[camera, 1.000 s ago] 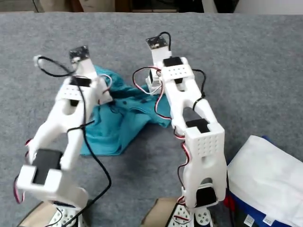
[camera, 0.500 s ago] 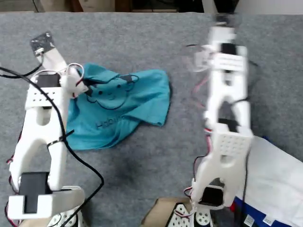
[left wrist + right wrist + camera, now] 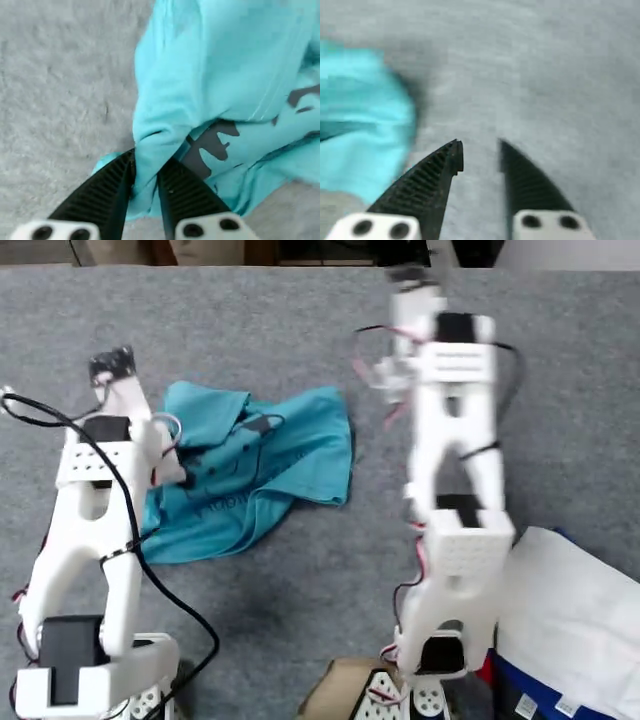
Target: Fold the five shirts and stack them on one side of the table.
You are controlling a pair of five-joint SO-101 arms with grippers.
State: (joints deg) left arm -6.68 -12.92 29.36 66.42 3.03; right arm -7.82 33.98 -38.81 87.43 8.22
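A teal shirt (image 3: pixel 270 455) with a dark print lies crumpled on the grey table, left of centre. My left gripper (image 3: pixel 172 460) is at the shirt's left side and is shut on a fold of the teal shirt (image 3: pixel 220 75); the cloth is pinched between the black fingers (image 3: pixel 117 182) of the left gripper (image 3: pixel 146 167). My right gripper (image 3: pixel 380 375) hangs above bare table beyond the shirt's right corner. In its own view the right gripper (image 3: pixel 480 149) is open, nothing between its fingers, with the teal shirt (image 3: pixel 360 125) off to one side.
A white folded cloth (image 3: pixel 570 605) lies at the near right on something blue (image 3: pixel 520 680). Cardboard (image 3: pixel 340 690) shows at the near edge between the arm bases. The grey table (image 3: pixel 560 390) is bare at the far right.
The right gripper let go of the shirt and swung away to the right, then came partly back. The left arm dragged the shirt leftward, spreading it out.
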